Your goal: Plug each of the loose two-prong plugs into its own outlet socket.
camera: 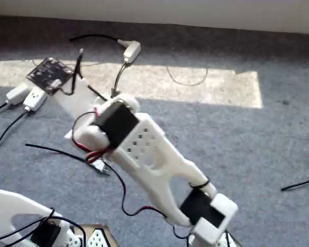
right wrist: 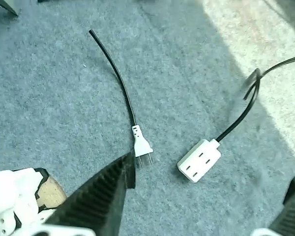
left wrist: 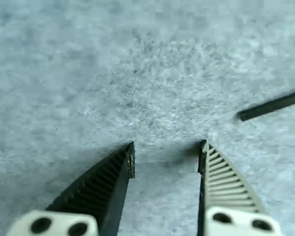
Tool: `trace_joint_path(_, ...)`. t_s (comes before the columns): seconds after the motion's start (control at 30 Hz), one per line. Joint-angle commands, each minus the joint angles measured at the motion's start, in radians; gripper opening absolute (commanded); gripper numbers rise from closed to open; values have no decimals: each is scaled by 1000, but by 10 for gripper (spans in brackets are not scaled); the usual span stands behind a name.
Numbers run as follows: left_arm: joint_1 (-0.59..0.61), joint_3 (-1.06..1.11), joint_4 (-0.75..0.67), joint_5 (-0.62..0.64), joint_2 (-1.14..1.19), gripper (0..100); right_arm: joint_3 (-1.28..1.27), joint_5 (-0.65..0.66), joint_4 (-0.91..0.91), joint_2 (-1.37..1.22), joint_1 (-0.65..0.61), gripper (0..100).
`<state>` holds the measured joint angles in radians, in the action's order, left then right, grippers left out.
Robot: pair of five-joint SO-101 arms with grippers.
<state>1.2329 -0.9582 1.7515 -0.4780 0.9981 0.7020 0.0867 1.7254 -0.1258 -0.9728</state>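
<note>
A white two-prong plug (right wrist: 141,146) on a black cable lies on the grey carpet, its prongs pointing past a white outlet socket (right wrist: 199,160) a short way off. My right gripper (right wrist: 214,168) hangs open above them, one fingertip (right wrist: 128,169) close to the plug. In the high view the same plug (camera: 100,165) peeks out from under the big white arm (camera: 144,149). Another white plug (camera: 131,50) lies at the back. Two white cord ends (camera: 26,96) lie at the far left. My left gripper (left wrist: 167,157) is open just above bare carpet, holding nothing.
A loose black cable end (left wrist: 270,107) lies beside the left gripper. The other arm (camera: 20,211) and a piece of cardboard (camera: 100,234) sit at the front left. A thin cable loop (camera: 188,80) crosses the sunlit strip at the back.
</note>
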Motion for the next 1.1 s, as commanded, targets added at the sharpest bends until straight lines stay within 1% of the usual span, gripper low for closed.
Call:
trace_joint_path(0.0, -142, 263, 15, 25, -288, 231, -211, 69, 42, 297, 120, 437)
trace_joint_path(0.07, -208, 447, 15, 26, -441, 231, -344, 97, 42, 424, 216, 437)
trace_joint_path(0.13, -288, 630, 15, 57, -608, 231, -455, 135, 42, 542, 320, 437)
trace_joint_path(0.27, -490, 898, 15, 186, -929, 231, -638, 199, 42, 739, 489, 437)
trace_joint_path(0.37, -676, 1046, 14, 296, -1125, 231, -811, 249, 41, 854, 564, 437)
trace_joint_path(0.47, -851, 1150, 12, 436, -1247, 231, -983, 278, 33, 951, 599, 437)
trace_joint_path(0.57, -944, 1204, 11, 609, -1302, 231, -1147, 275, 1, 1038, 611, 437)
trace_joint_path(0.6, -960, 1208, 11, 638, -1313, 231, -1205, 275, -16, 1067, 611, 437)
trace_joint_path(0.7, -995, 1213, 11, 649, -1351, 231, -1379, 281, -76, 1168, 611, 437)
trace_joint_path(0.8, -1063, 1268, 11, 649, -1395, 229, -1526, 282, -139, 1277, 611, 437)
trace_joint_path(0.83, -1082, 1303, 11, 649, -1409, 229, -1561, 284, -147, 1314, 613, 437)
trace_joint_path(0.93, -1156, 1403, 2, 647, -1429, 229, -1584, 342, -148, 1409, 613, 437)
trace_joint_path(1.07, -1242, 1535, -167, 647, -1429, 228, -1626, 350, -137, 1438, 615, 437)
